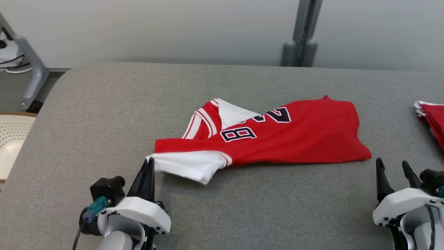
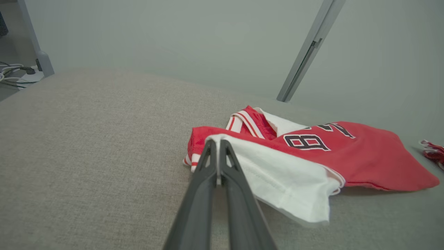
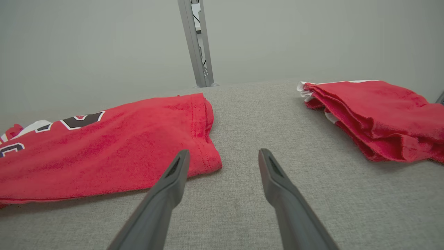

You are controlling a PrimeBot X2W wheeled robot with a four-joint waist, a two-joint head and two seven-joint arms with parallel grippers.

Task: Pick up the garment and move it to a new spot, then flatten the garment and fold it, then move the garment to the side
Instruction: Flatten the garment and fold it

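Working on the grey table (image 1: 104, 104), with open room toward 9 and 12 o'clock. Finding the red garment (image 1: 295, 135) lying crumpled at centre. Avoiding the folded pile (image 1: 432, 118) at 3 o'clock. Pinching the white sleeve (image 1: 187, 166) corner with the left gripper (image 1: 151, 161), fingers together on cloth; judging a low pull toward 9 o'clock wisest. Holding the right gripper (image 1: 392, 161) apart and empty beside the hem.

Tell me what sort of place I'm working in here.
Likely a lab bench for garment folding: grey fabric-covered table, a red jersey lying on it, and a pile of folded red garments nearby.
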